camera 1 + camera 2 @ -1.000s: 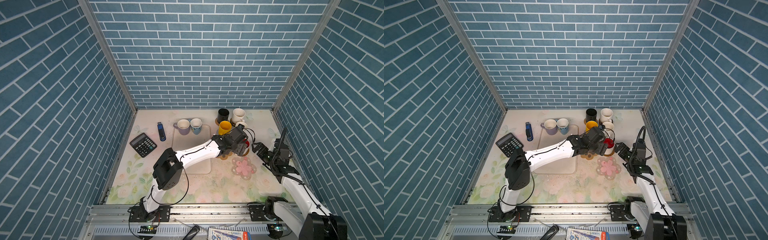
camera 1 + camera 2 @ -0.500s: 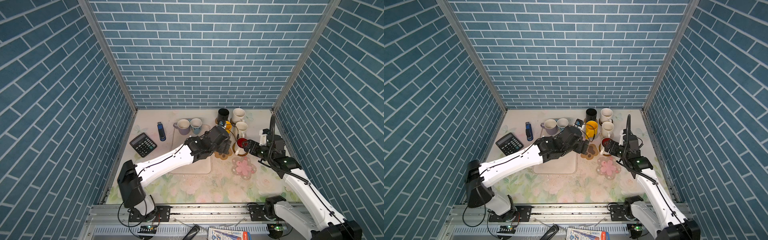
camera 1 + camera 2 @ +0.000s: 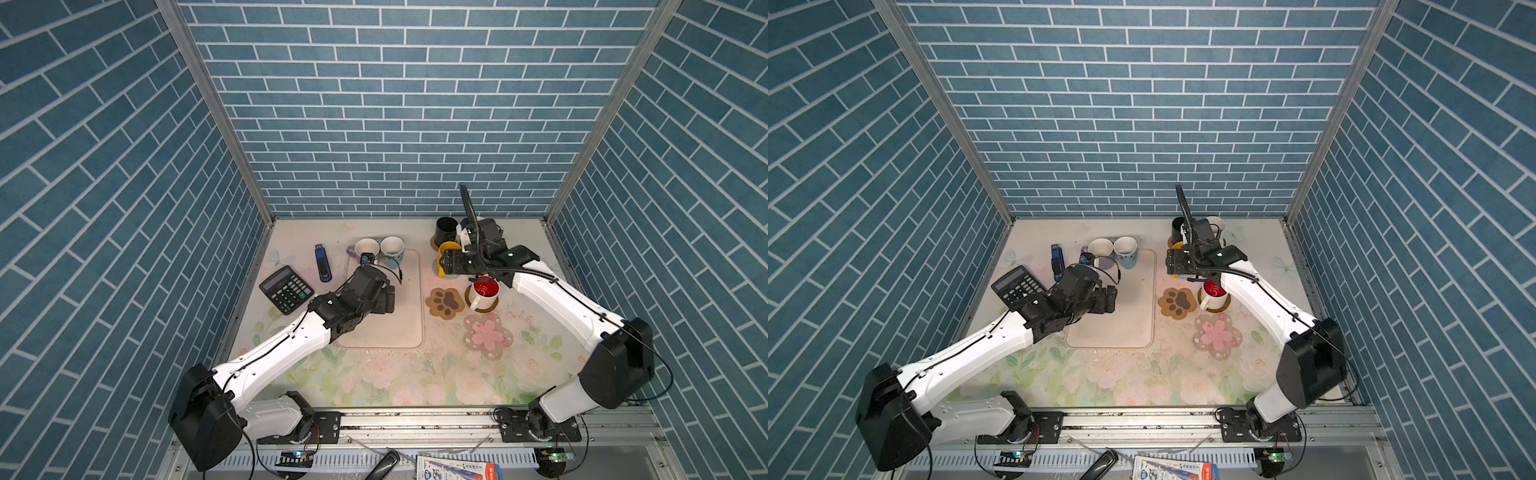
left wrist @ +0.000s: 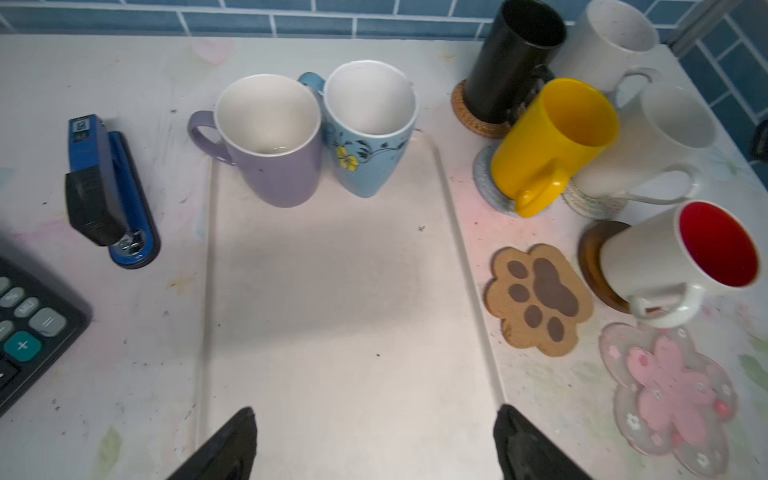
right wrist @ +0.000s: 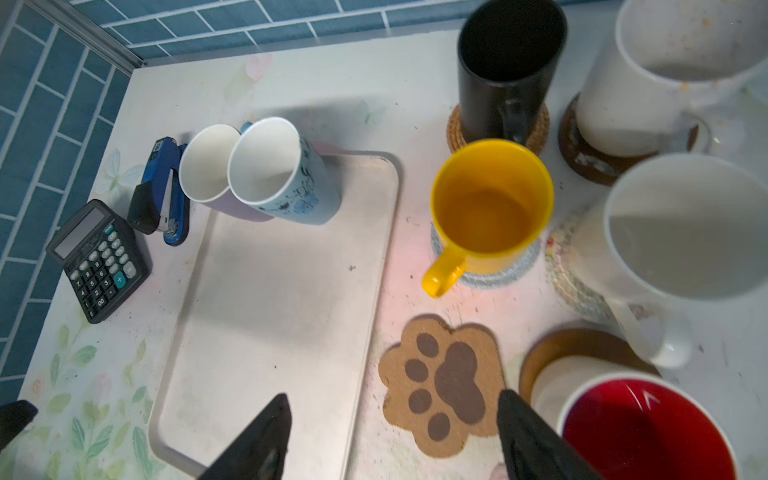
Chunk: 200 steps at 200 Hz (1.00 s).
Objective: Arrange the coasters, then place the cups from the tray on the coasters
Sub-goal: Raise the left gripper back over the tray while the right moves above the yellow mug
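Left wrist view, from the left: a black plastic calculator (image 4: 33,324) with rounded keys is seen, then a blue stapler (image 4: 108,195). A flat beige tray (image 4: 332,311) with rounded corners and a low rim is laid on the floral table (image 4: 145,374). Two glossy mugs, the lavender mug (image 4: 274,162) and the flower-printed light blue mug (image 4: 370,158), are stood touching at its far rim. The left gripper (image 4: 376,411) is held above the bare tray, jaws spread wide with nothing between them.

Beside the tray, a cylindrical black mug (image 4: 511,70) is stood on a woven tan coaster (image 4: 469,112). A yellow mug (image 4: 548,145) is set on a grey-blue knit coaster (image 4: 490,187), a white mug (image 4: 648,145) on a whitish coaster (image 4: 594,203) of coiled weave, and a red-lined mug (image 4: 665,266) on a smooth brown disc (image 4: 590,262). The cork-like paw coaster (image 4: 538,299) and the translucent pink flower coaster (image 4: 669,395) are left bare.

In the right wrist view a second white mug (image 5: 665,62) is seen on a second brown disc (image 5: 577,153). The right gripper (image 5: 392,395) is held above the table near the yellow mug, jaws apart and empty.
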{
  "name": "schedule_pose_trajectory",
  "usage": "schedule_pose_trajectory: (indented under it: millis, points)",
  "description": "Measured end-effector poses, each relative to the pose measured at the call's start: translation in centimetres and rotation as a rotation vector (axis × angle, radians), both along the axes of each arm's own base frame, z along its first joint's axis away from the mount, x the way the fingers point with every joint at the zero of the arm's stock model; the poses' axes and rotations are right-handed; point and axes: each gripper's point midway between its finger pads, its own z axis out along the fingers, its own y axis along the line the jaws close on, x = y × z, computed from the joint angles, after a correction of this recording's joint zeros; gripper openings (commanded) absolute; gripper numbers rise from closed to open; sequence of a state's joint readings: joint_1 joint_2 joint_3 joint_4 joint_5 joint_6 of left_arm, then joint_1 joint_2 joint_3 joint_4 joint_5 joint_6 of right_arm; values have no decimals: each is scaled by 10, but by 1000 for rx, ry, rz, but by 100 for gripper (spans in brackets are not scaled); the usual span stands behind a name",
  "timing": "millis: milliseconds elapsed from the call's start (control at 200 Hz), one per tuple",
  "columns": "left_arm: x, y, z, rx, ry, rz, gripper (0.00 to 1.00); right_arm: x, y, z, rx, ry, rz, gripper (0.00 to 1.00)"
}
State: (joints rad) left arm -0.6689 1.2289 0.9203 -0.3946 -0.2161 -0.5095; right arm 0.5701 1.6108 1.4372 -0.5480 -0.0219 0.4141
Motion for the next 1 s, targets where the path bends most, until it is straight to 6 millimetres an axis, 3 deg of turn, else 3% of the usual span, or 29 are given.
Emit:
schedule_pose_trajectory:
  millis: [210,310,390,490,750,1000]
  points:
    - [29,34,-27,-75,48,127,49,35,26,-12,-34,1,23,77]
    - [45,41,-43,-87,78,165,41,48,34,-21,-53,4,34,77]
    - [60,46,-53,-101,101,201,41,58,40,-25,-60,2,43,77]
    - [85,55,-55,-130,107,248,51,63,44,-30,-69,-1,59,78]
    - [179,87,-25,-210,48,359,64,65,44,-28,-73,-43,80,79]
    - [233,95,-20,-186,61,376,68,54,37,-27,-56,-81,85,81]
